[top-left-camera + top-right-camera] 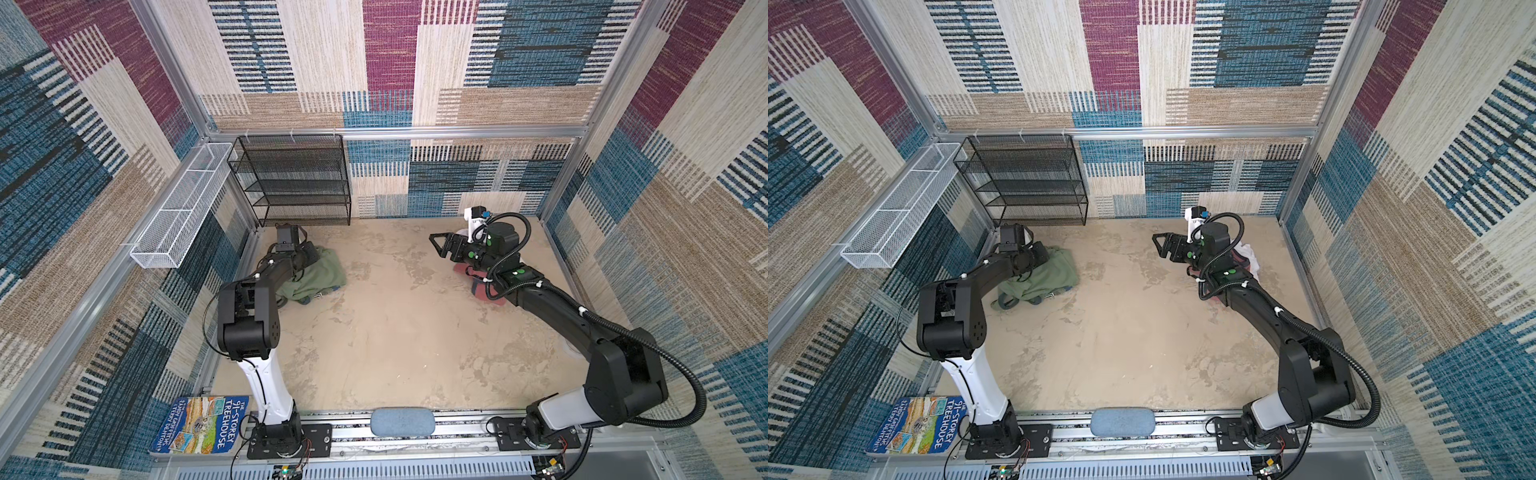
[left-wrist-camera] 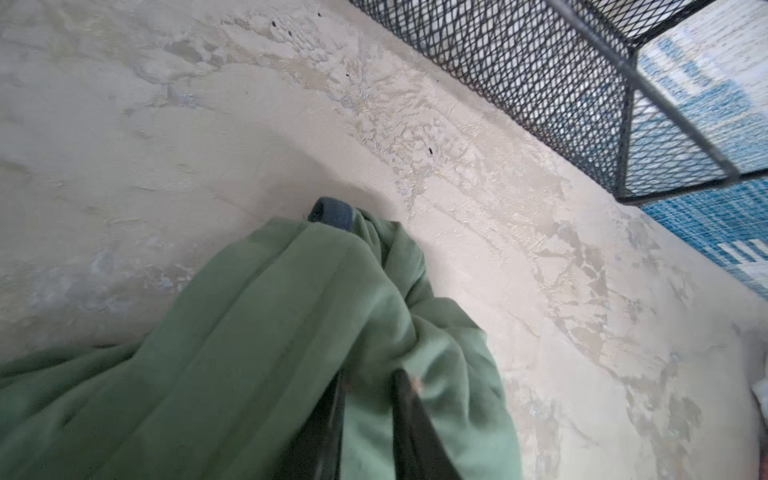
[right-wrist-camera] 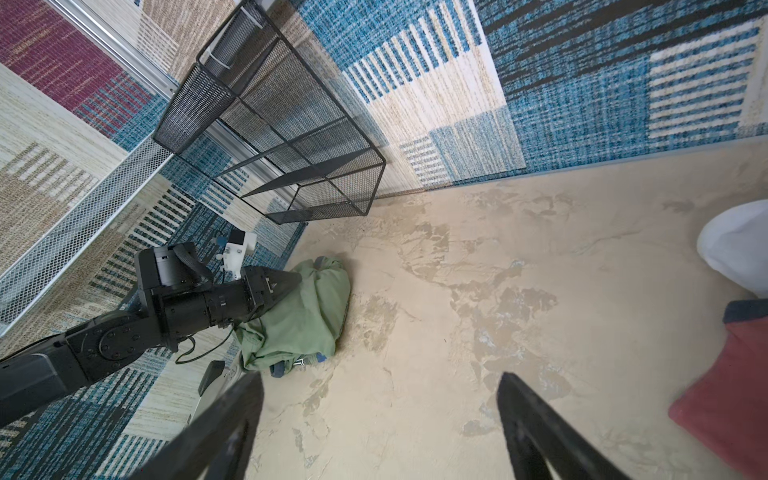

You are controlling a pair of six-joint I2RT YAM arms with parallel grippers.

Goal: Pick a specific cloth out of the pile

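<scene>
Overhead, a mottled beige tabletop [image 1: 395, 332] and patchwork woven walls [image 1: 390, 62]; the lower-left book [image 1: 203, 424] reads "The 91-Storey Treehouse". The left gripper [image 2: 372, 374] pinches the crumpled olive-green cloth [image 1: 322, 270] left of centre; the right gripper [image 3: 379, 378] gapes empty near the white-and-rust clothes pile [image 1: 1252, 253].

On the left arm [image 1: 249, 307], black housings and a white tapered lower link [image 1: 266, 386] are noted. A thin black cable [image 1: 204, 322] and white cable ties [image 1: 257, 275] are seen along it, and a ring of screws [image 3: 111, 343] on a round joint cover. The right arm [image 1: 552, 303] is built alike, marked with round green stickers [image 1: 517, 272] and trailed by a corrugated black hose [image 1: 701, 399]. A white camera mount [image 1: 471, 218] is recorded at its wrist. Black tapered fingers [image 3: 232, 419] are fitted to the right gripper [image 3: 381, 376].
</scene>
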